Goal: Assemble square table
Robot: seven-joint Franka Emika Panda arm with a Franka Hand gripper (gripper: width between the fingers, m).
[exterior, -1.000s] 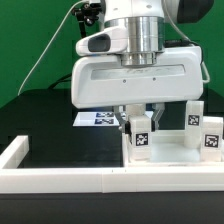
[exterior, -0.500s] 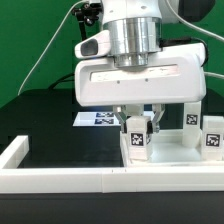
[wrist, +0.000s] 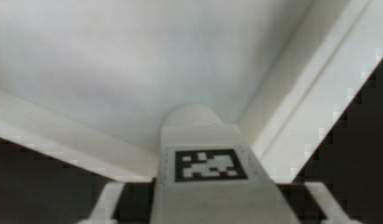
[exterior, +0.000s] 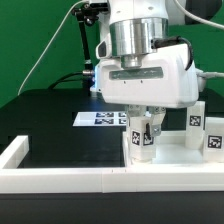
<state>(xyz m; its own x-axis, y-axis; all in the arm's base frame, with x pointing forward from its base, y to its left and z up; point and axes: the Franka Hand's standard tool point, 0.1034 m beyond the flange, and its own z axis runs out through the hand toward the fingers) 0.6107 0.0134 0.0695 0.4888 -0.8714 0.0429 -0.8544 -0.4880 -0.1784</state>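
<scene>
Exterior view: my gripper (exterior: pixel 145 128) hangs over the square top (exterior: pixel 172 150), which sits on the black table (exterior: pixel 50 115) against the long white border wall (exterior: pixel 60 177) at the front. Fingers are clamped on one upright tagged leg (exterior: pixel 144 136), tag facing the cam. Two more legs (exterior: pixel 195 124) stand toward the exterior view's right, one at the top's far side, one at its near side. Marker board (exterior: pixel 100 119) lies flat behind, partly hidden by my wrist.

Wrist view: the held leg (wrist: pixel 207 150) fills the middle, tag visible, w/ a finger pad (wrist: pixel 117 202) on either side. Beyond it, the top's white floor and raised rim (wrist: pixel 321 80). Contact btw leg and top: cannot tell.
</scene>
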